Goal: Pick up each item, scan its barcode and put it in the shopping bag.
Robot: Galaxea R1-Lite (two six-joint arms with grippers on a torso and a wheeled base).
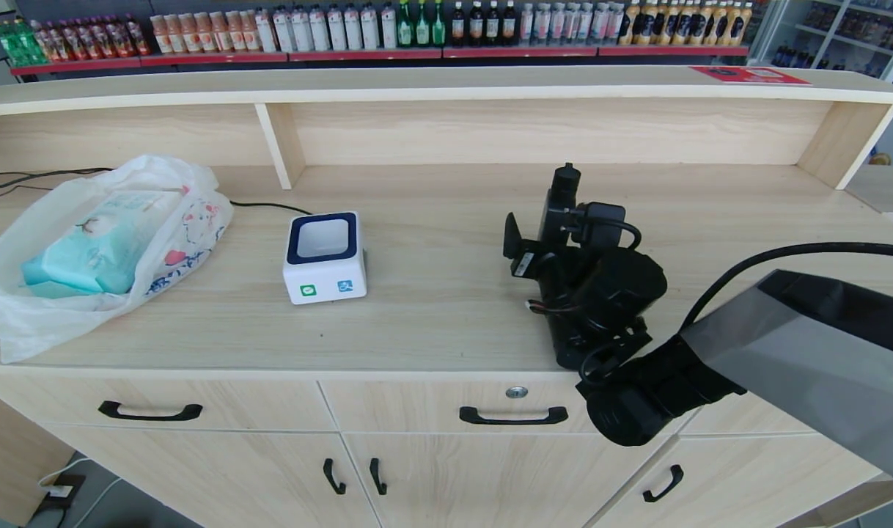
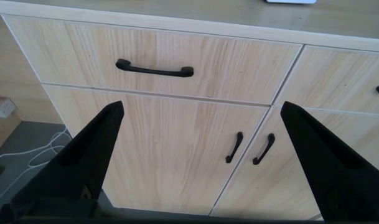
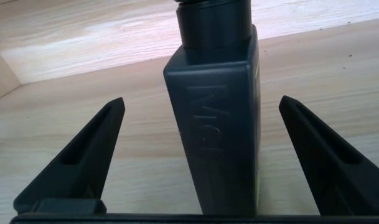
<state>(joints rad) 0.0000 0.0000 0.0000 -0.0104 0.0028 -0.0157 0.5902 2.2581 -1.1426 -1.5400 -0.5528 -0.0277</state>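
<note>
Looking right of centre in the head view, we find the dark bottle point(image 1: 566, 183) upright on the wooden surface point(image 1: 432, 315), the right gripper point(image 3: 201, 109) around it with jaws apart and a gap on each side. The left gripper point(image 2: 201, 112), jaws also apart, faces the cabinet doors point(image 2: 177, 155); at far left the shopping bag point(image 1: 21, 315) holds a teal pack point(image 1: 87, 249), the white scanner point(image 1: 324, 257) beside it
</note>
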